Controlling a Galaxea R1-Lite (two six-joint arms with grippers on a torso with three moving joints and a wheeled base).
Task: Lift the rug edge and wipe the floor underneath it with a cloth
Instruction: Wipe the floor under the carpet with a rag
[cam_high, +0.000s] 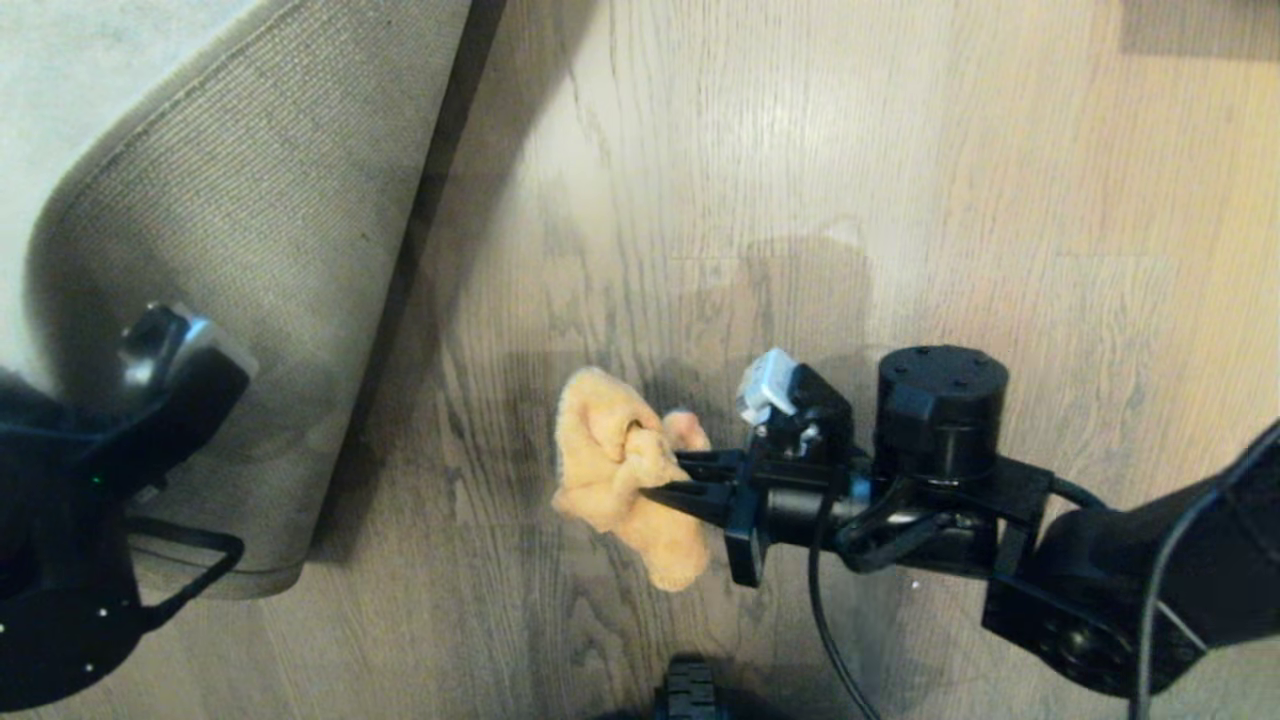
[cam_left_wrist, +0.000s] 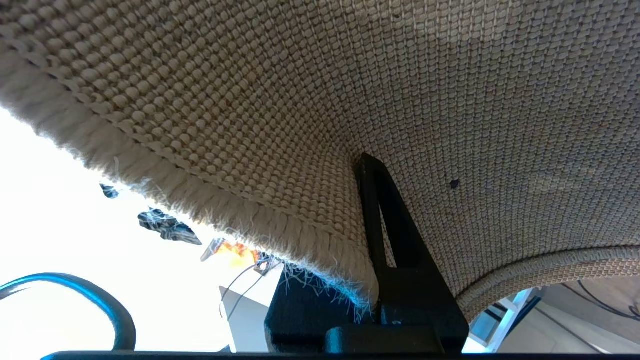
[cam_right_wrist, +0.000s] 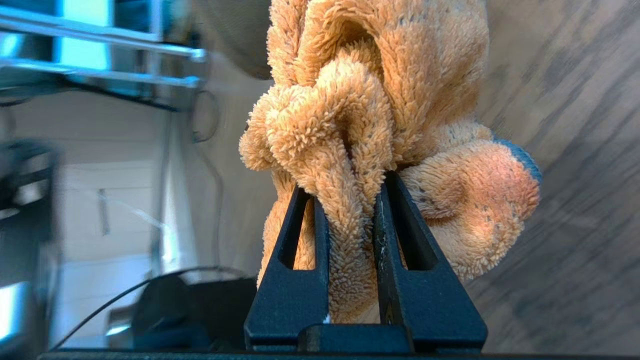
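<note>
The rug edge (cam_high: 250, 250) is folded up off the floor (cam_high: 800, 200), its coarse beige backing facing me. My left gripper (cam_left_wrist: 350, 200) is shut on the rug's fringed border (cam_left_wrist: 225, 210); one black finger (cam_left_wrist: 395, 225) lies against the backing and the other is hidden behind the rug. In the head view only the left wrist (cam_high: 160, 400) shows, at the lower left. My right gripper (cam_high: 660, 475) points left, just right of the raised rug, shut on the fluffy orange cloth (cam_high: 610, 470). The cloth (cam_right_wrist: 370, 90) bunches out past both fingertips of the right gripper (cam_right_wrist: 347, 185) above the floor (cam_right_wrist: 575, 100).
Bare wood planks stretch to the right and far side. A dark patch (cam_high: 1200, 25) sits at the far right corner. Part of my base (cam_high: 690, 690) shows at the near edge. A black cable (cam_high: 830, 620) hangs from the right arm. A metal frame (cam_right_wrist: 125, 45) stands beyond the cloth.
</note>
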